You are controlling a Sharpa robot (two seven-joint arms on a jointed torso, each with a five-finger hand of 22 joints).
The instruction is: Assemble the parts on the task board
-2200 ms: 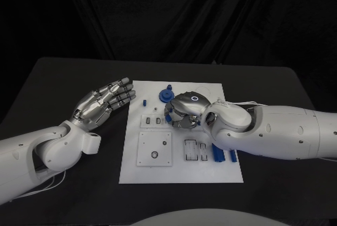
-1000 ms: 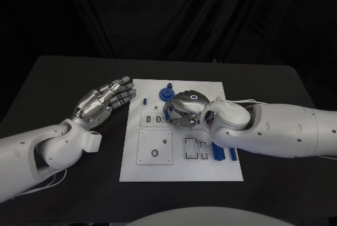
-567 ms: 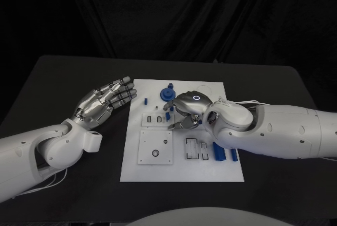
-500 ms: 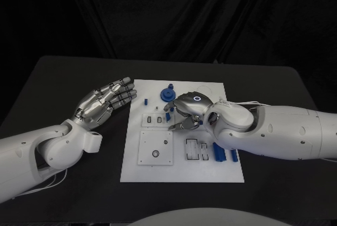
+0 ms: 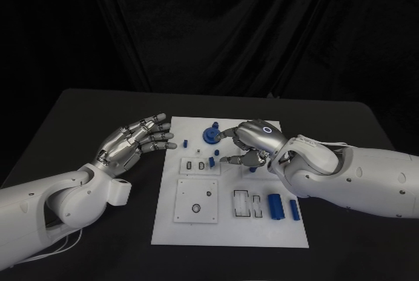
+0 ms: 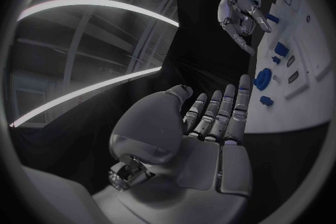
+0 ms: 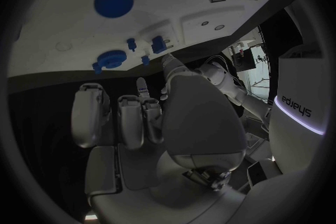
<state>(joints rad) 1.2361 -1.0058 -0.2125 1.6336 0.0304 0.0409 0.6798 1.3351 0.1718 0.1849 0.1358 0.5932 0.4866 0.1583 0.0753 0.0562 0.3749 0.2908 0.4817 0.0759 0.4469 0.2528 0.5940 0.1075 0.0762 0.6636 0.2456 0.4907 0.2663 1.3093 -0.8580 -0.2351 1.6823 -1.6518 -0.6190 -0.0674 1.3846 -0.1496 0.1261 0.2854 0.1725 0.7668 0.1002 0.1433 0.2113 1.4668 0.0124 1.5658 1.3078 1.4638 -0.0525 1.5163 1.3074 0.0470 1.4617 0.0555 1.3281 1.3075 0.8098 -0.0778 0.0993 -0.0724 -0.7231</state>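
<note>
Two hands sit at the board. The left hand hovers beside its left edge, fingers straight and slightly apart, holding nothing. The right hand hangs over the upper middle, fingers curled loosely; whether it holds a part, I cannot tell. Blue parts lie on the board.

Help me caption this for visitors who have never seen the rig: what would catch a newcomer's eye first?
First the white task board in the middle of the black table, dotted with small blue parts such as the round blue part near its far edge. Next the right robot hand, hovering above the board's far half with fingers curled and nothing visibly in them. The left robot hand is open beside the board's left edge.
</note>
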